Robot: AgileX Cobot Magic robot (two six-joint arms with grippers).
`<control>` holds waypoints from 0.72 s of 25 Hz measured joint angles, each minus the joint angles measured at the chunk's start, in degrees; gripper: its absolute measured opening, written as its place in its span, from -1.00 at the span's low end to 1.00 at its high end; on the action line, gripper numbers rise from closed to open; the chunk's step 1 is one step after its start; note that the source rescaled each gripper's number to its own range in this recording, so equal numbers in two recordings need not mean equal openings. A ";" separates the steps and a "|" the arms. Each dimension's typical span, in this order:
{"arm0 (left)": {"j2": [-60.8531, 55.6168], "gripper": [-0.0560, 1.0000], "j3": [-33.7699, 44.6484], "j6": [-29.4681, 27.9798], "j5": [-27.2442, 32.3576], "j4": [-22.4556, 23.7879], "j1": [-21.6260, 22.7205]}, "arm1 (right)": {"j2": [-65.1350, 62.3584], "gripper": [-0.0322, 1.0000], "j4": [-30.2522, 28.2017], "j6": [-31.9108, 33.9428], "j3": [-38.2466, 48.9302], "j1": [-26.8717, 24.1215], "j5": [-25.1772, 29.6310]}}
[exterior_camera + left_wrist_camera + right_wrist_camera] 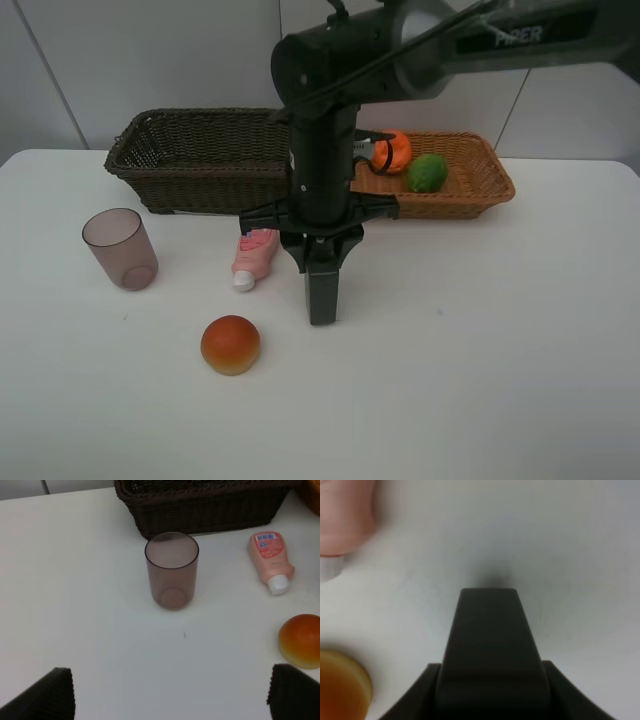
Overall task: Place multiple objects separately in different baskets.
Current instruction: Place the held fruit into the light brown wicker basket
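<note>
Nothing clamped in right claw point(322, 265); peach point(230, 344) beside.

— What's the tabletop like on your feed?
— I see a smooth, matt white table point(520, 360). At nine o'clock the cup point(120, 250) looks like translucent mauve plastic, glossy.
— The baskets?
— Both are rough woven wicker: the dark basket point(190, 160) at eleven, the light basket point(480, 190) at one. In that one I see the lime point(427, 172) with dull, pebbly skin.
— Centre?
— The tube point(257, 250) is soft-sheen pink plastic and the gripper finger is matt dark grey. The peach point(230, 344), at seven, looks smooth and satiny.
</note>
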 joint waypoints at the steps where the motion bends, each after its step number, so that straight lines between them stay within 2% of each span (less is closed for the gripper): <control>1: 0.00 1.00 0.00 0.00 0.00 0.00 0.00 | -0.83 -0.90 0.00 -1.25 0.00 0.00 0.00; 5: 0.00 1.00 0.00 0.00 0.00 0.00 0.00 | -2.78 -0.90 -0.06 -7.30 -2.52 0.00 2.08; 11: 0.00 1.00 0.00 0.00 0.00 0.00 0.00 | -3.02 -0.90 -0.06 -14.63 -14.41 0.00 2.96; 18: 0.00 1.00 0.00 0.00 0.00 0.00 0.00 | -3.08 -0.90 -0.80 -17.32 -25.72 0.00 2.91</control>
